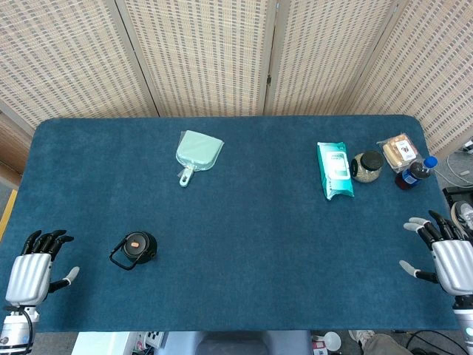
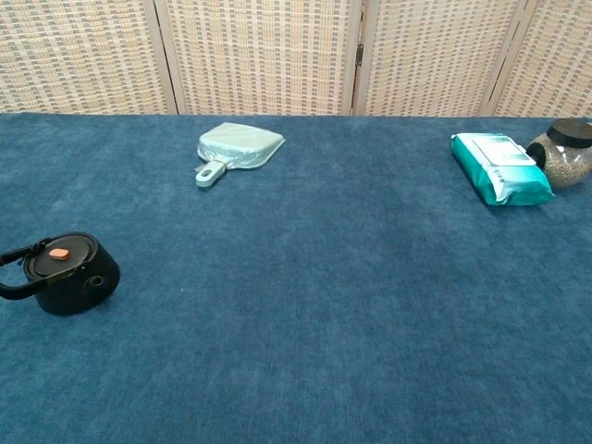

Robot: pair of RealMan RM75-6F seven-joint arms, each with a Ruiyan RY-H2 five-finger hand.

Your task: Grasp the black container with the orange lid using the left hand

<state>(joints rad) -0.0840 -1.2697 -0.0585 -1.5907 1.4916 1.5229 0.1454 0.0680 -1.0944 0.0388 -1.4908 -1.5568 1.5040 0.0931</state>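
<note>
Left hand [image 1: 33, 268] spread, holding nothing.
Round black container with orange-marked lid [image 1: 135, 248] sits apart on blue cloth table [image 1: 244, 251]; right hand [image 1: 443, 255] likewise spread.

black container [image 2: 65, 273] far left, dustpan [image 2: 238, 148], wipes pack [image 2: 499, 168] beside jar [image 2: 565, 154]

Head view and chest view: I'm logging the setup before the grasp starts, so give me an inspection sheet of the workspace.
Surface: blue cloth table, flat.
Job's things: black container with orange spot on lid, near left front, untouched.
Clutter: mint dustpan; teal wipes pack; black-lidded jar; wrapped snack; blue-capped bottle.
Hands: left hand and right hand at front corners, fingers apart, holding nothing.
Cables: some off the right edge.
Surroundings: woven folding screen behind.
</note>
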